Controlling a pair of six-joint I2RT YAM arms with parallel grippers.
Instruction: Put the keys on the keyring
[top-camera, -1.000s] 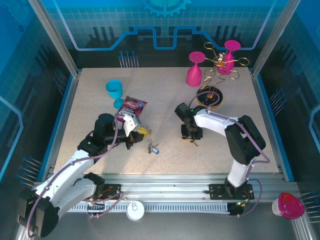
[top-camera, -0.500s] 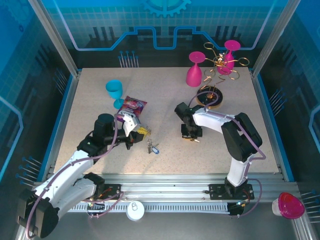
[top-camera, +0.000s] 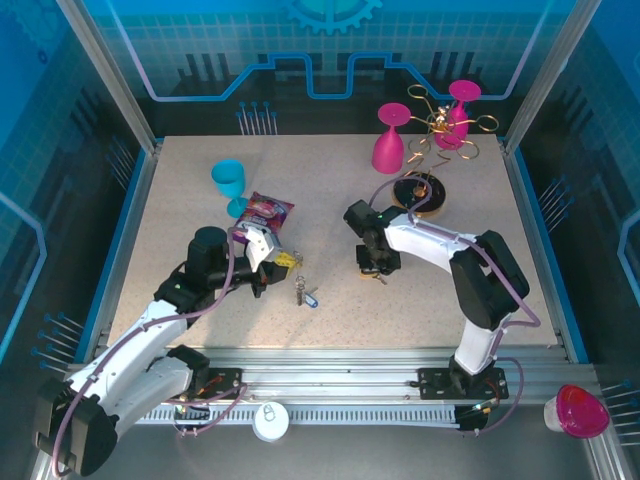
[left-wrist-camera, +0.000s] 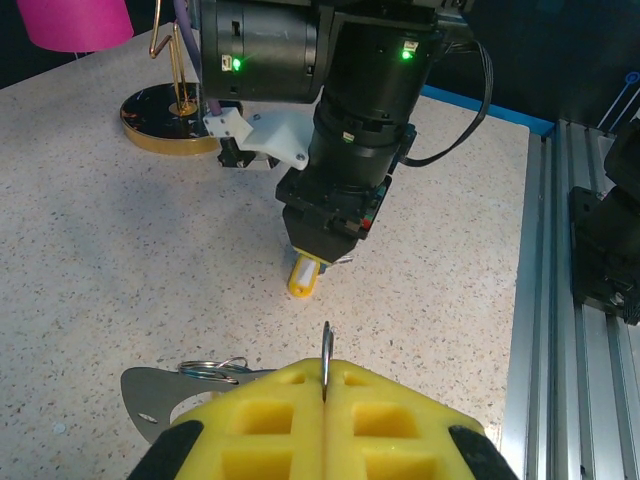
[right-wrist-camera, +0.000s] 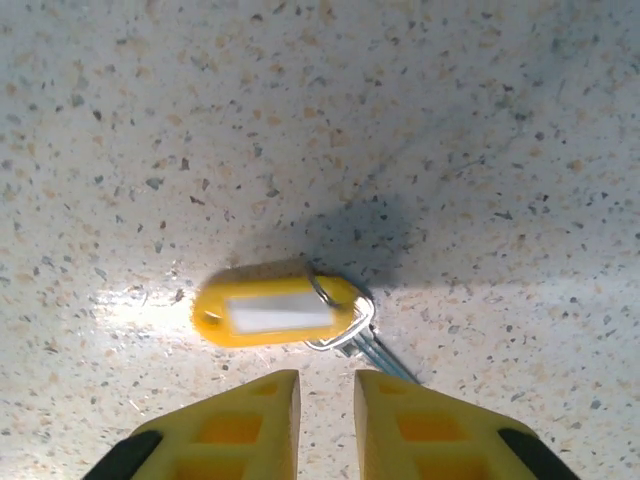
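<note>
Beige speckled tbl, blue walls.

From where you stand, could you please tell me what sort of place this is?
Probably a robot lab work cell: a speckled table fenced by aluminium posts and blue printed panels, with two arms bolted to a rail at its near edge.

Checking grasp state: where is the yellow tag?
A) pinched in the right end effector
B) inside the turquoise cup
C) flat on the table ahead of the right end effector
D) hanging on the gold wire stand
C: right wrist view shows the yellow tag lying on the table, beyond the right end effector.
</note>
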